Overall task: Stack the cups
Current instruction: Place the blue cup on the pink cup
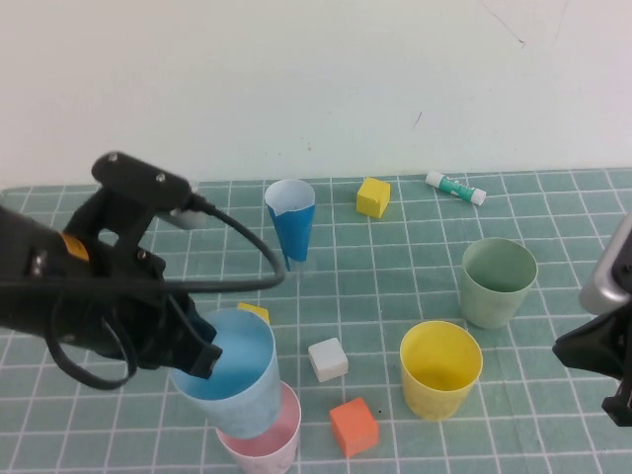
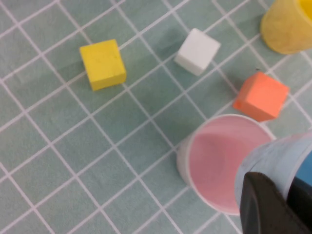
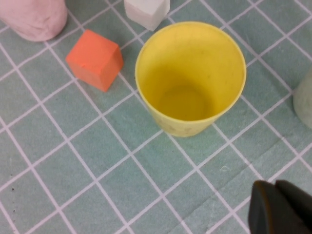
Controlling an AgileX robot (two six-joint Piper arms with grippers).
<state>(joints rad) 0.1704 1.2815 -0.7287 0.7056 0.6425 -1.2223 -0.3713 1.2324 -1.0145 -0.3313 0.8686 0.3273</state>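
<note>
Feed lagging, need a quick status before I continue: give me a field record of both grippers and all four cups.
left gripper: shut on the blue cup's rim, near left of table
blue cup: held tilted above the pink cup, not yet seated
pink cup: upright, empty, near edge
yellow cup: upright, empty, right of centre
green cup: upright, behind the yellow cup
right gripper: at right edge, near the yellow cup, holding nothing

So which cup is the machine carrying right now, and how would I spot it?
Look at the near left of the green grid mat, where the left pincer grips a light blue cup. It hangs tilted over the pink cup, the only cup off the mat. The right pincer waits at the right edge.
</note>
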